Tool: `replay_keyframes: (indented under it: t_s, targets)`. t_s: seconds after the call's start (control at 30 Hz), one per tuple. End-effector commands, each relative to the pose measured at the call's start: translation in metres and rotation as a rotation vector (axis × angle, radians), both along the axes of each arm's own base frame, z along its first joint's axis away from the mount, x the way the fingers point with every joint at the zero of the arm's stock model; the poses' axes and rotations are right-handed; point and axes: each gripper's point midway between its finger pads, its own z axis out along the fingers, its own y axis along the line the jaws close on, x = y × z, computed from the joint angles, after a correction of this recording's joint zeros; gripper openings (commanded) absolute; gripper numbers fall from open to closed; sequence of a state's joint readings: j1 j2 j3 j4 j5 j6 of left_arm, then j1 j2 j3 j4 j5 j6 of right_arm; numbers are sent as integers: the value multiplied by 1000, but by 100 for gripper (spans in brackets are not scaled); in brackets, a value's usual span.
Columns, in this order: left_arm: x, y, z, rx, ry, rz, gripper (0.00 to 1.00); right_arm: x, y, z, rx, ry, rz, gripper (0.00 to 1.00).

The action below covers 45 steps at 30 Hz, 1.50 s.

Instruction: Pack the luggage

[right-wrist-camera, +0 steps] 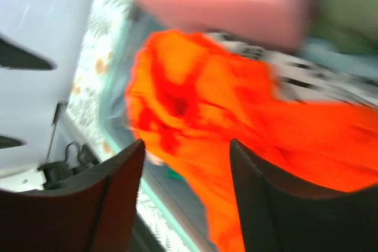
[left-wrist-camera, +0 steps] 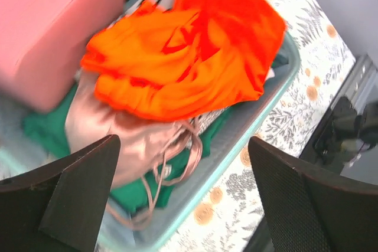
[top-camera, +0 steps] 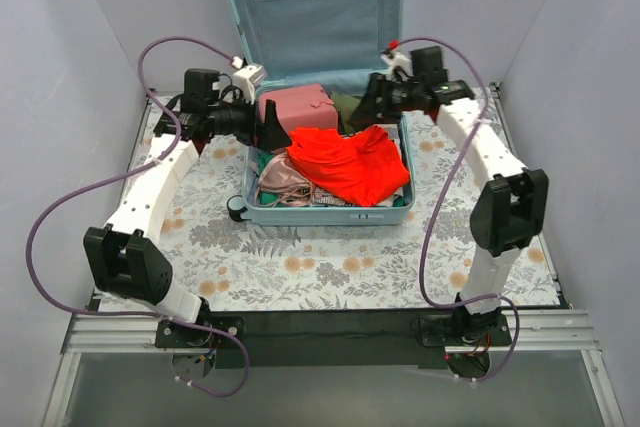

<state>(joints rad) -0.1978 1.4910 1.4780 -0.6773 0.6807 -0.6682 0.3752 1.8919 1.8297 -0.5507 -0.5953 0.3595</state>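
1. Top external view: the pale mint hard-shell luggage (top-camera: 330,215) lies open on the floral-print tablecloth (top-camera: 300,267). Its lid stands upright at the far side, and one of my arms flanks it on each side.
2. Inside the luggage, a crumpled orange-red garment (top-camera: 350,162) tops the pile. A pink box-shaped case (top-camera: 295,107) sits behind it, toward the lid. A pink satin drawstring bag (left-wrist-camera: 130,134) lies at the luggage's front left, over a green cloth (left-wrist-camera: 47,128).
3. My left gripper (left-wrist-camera: 184,146) hangs over the luggage's left side, jaws spread wide, holding nothing.
4. My right gripper (right-wrist-camera: 186,146) hovers at the luggage's rear right, jaws parted above the garment with nothing pinched. Its wrist view is blurred.
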Motion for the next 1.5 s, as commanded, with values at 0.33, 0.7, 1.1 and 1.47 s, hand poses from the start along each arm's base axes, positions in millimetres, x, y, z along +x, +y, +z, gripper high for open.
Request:
replay_keyframes:
  t_s: [0.33,0.7,1.1,1.47]
  targets:
    - [30,-156,-18,77,-249,-438,87,-7,-96,-81,-187,46,-54,36]
    - [32,-160,-91,251,-161,-468,52,-23,-119,-125,-343,96,-58,31]
    - [-47,-70,-66,380,-239,-545,0,-53,-124,-132,-407,88,-3,32]
    - [-70,5,-86,437,-128,-376,43,-64,-115,-115,-383,47,30,35]
